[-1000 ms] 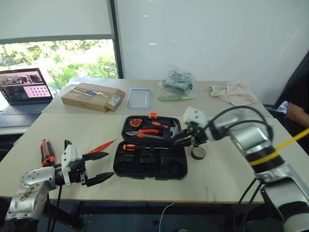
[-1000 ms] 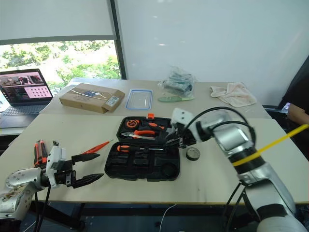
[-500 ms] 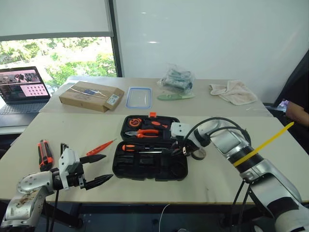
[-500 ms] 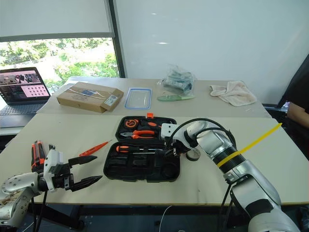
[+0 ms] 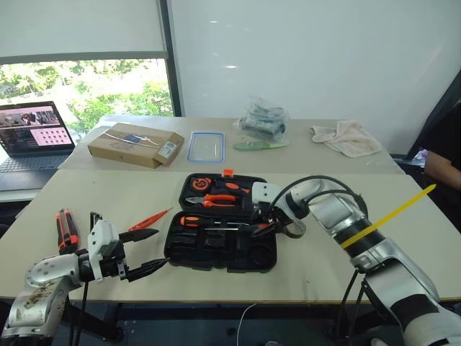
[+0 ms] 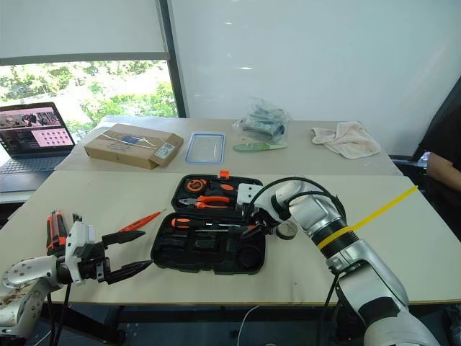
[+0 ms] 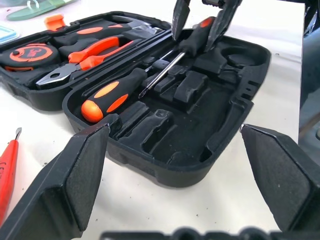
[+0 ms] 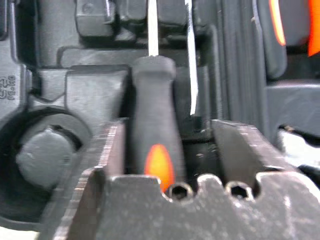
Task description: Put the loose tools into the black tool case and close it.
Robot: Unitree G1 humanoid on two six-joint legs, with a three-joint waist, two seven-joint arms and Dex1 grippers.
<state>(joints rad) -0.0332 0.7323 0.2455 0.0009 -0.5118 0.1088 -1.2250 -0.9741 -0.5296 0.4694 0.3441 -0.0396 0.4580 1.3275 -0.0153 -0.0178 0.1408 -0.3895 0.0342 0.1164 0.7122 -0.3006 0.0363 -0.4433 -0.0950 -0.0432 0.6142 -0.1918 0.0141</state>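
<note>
The black tool case [image 5: 222, 241] lies open flat in the middle of the near table [image 5: 108, 198], lid half towards the far side with the orange latch. The right gripper [image 7: 205, 20] hangs over the front half of the case, fingers spread apart on either side of a screwdriver handle [image 8: 154, 145]. That screwdriver sits between the fingers with a gap on at least one side, so it looks let go rather than pinched, lying in the case recess with its shaft pointing away from the hand.

The left gripper [image 5: 144, 252] is just off the case's left front corner, low over the table, fingers wide open, holding nothing and not touching the case.

Count of stuff:
- two orange-and-black screwdrivers in the case: the one under the right gripper and a second screwdriver [image 7: 112, 92] lying beside it in the front half
- one slim orange tester [image 5: 150, 218] loose on the table, between the left gripper and the case
- one utility knife [image 5: 67, 229] loose, further out to the left
- one tape roll [image 6: 287, 230] on the table just right of the case, partly hidden by the right arm
- one pair of pliers [image 7: 85, 57] and one tape measure [image 7: 30, 52] seated in the lid half
</note>
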